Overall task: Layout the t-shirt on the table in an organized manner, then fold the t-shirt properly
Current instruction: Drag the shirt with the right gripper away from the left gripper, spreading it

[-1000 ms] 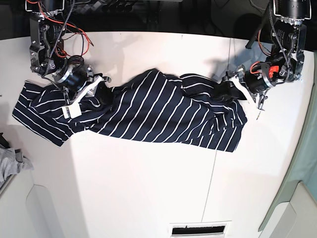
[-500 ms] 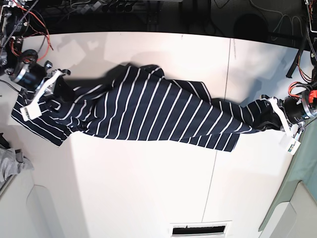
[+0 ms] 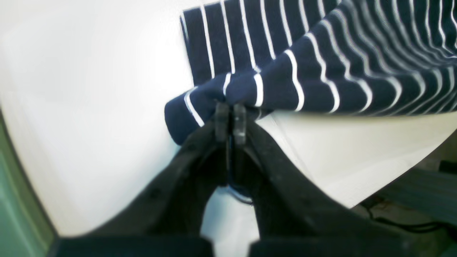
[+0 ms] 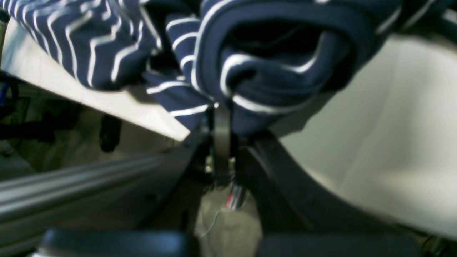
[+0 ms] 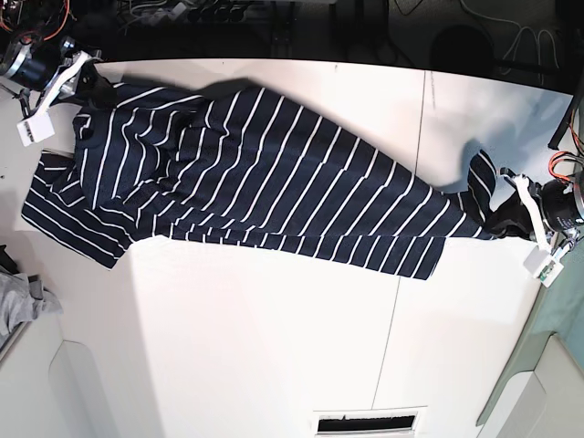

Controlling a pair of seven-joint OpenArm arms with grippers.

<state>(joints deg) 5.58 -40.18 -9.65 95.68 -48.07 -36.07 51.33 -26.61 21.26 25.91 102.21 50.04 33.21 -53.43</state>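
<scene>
**Striped t-shirt pulled out between 2 grippers**

The t-shirt (image 5: 265,173) lies stretched across the white tabletop (image 5: 274,338) in the base view, running from the far left corner down toward the right edge. Its dark navy fabric with thin white stripes is drawn into a long, slanted band, broad on the left and narrowing to a bunched end on the right. One sleeve spreads flat at the left edge of the tabletop, below the main body.

The left gripper (image 3: 230,119) is clenched on the t-shirt: in the left wrist view its 2 fingertips are pressed together with a fold of striped cloth caught between them, and a small lobe of fabric hangs to one side. In the base view this gripper (image 5: 511,212) sits at the right end of the cloth, close to the tabletop's right edge.

The right gripper (image 4: 221,117) is likewise clamped on the t-shirt, with a thick rolled bunch of hem held just above its tips, over the tabletop's edge. In the base view it (image 5: 87,78) sits at the far left corner.

A thin dark seam (image 5: 399,301) crosses the tabletop. A small grey cloth (image 5: 20,299) lies at the left edge, apart from the t-shirt.
</scene>
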